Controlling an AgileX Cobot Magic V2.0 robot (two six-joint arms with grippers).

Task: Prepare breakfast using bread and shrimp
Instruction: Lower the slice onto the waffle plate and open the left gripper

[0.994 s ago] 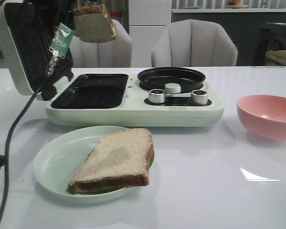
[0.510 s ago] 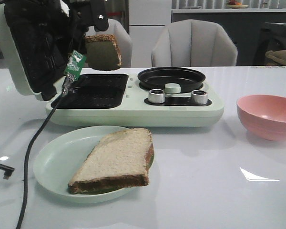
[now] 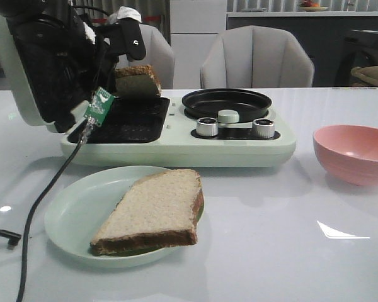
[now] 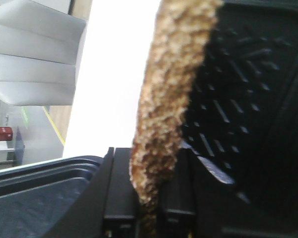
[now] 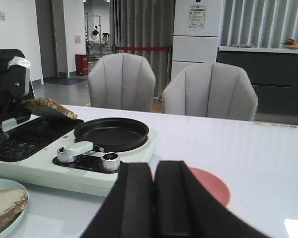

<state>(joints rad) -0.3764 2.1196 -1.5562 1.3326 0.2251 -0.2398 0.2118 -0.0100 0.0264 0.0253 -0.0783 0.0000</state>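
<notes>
One slice of bread (image 3: 138, 80) hangs edge-down just above the black grill tray (image 3: 129, 123) of the pale green breakfast maker. My left gripper (image 3: 121, 77) is shut on it. The left wrist view shows the crust (image 4: 171, 89) pinched between the black fingers (image 4: 121, 193) over the ribbed tray. A second slice of bread (image 3: 154, 211) lies on a pale green plate (image 3: 66, 217) at the front. My right gripper (image 5: 154, 173) is shut on nothing, well above the table near the pink bowl (image 5: 216, 188). The shrimp is out of view.
The maker's lid (image 3: 12, 69) stands open at the left behind my left arm. A round black pan (image 3: 227, 100) and two knobs (image 3: 206, 127) sit on its right half. A pink bowl (image 3: 356, 153) stands at the right. A black cable (image 3: 38, 201) trails past the plate.
My left gripper has come down with the bread from high above the maker to just over the grill tray. The plate, the bowl and the second slice have not moved.
</notes>
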